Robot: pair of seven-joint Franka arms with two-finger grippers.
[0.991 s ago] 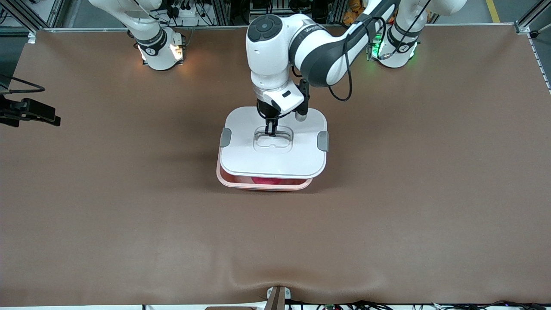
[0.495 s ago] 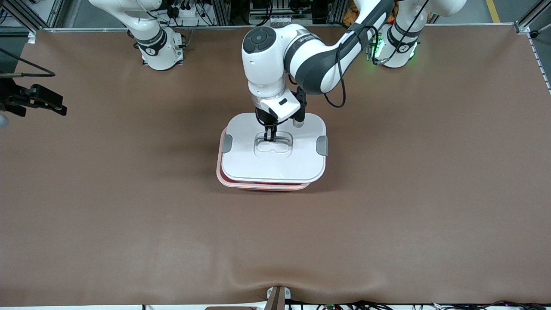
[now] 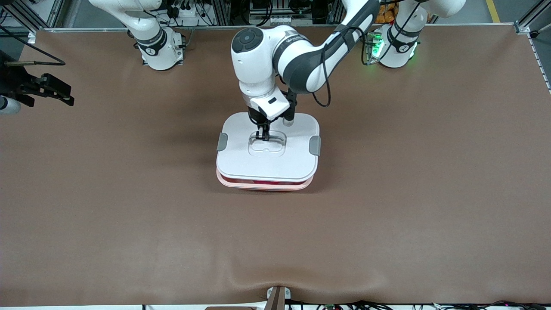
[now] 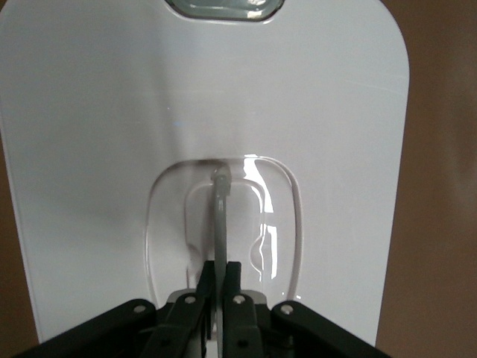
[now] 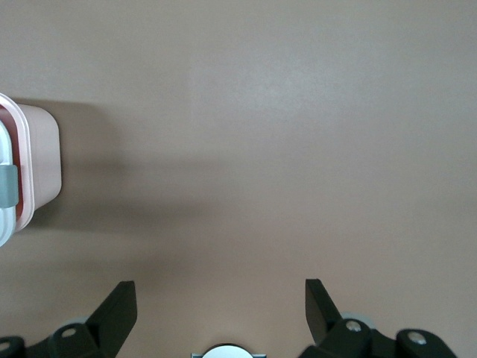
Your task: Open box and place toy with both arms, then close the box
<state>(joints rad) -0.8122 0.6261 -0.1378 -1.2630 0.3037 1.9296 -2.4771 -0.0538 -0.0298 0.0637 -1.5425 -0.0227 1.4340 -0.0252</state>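
Observation:
The white lid hangs level over the pink box and covers nearly all of it. My left gripper is shut on the thin grey handle in the lid's recess; in the left wrist view the left gripper pinches the handle between its two fingers. Grey clips sit at the lid's two ends. The toy is hidden under the lid; only a dark pink strip shows between the lid's front edge and the tub's rim. My right gripper waits open at the right arm's end of the table, over bare mat.
The brown mat stretches around the box on all sides. In the right wrist view one end of the box and a lid clip show at the picture's edge.
The left gripper has carried the lid toward the right arm's end and lower, so it now covers the tub and the toy. The right gripper has drifted toward the robots' bases.

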